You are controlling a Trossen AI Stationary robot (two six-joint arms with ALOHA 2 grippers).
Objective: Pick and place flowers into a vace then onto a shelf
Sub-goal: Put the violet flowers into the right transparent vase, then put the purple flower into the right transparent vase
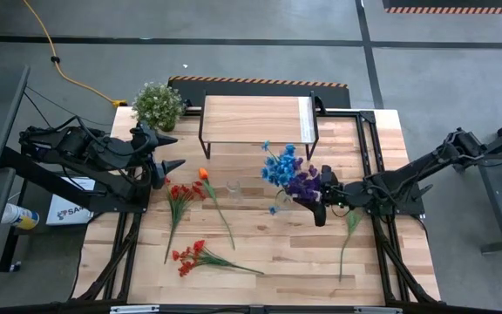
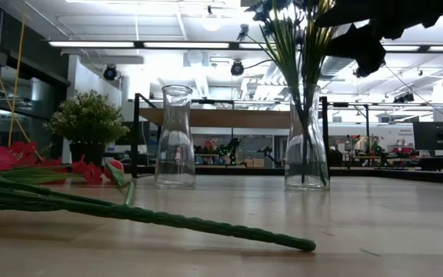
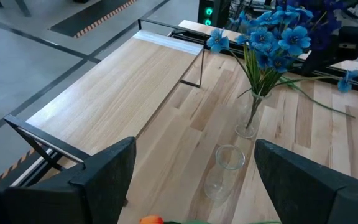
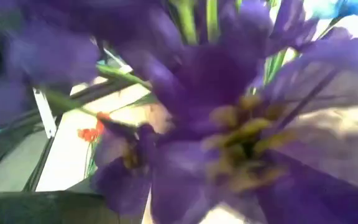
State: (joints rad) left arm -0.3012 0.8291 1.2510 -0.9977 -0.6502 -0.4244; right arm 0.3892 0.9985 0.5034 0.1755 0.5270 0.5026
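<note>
My right tool (image 1: 321,208) sits pressed up against the purple blooms (image 1: 303,185), which stand with the blue ones (image 1: 281,166) in the filled vase (image 2: 306,154) near the middle of the bench (image 1: 382,157). The petals fill its own view, but it is partly apart, not clamped on a stalk. My left tool (image 1: 171,152) hovers at the far left with its jaws wide apart and nothing between them. Most of the loose flowers lie on its side: the orange stem (image 1: 216,209) just below it, its long axis running from the bloom toward the bench's near edge, the red sprays (image 1: 179,196) beside that. The empty vase (image 1: 234,190) stands between the two arms. The left arm is, I judge, the nearer one for those stems. The shelf (image 1: 255,119) stands bare at the back.
</note>
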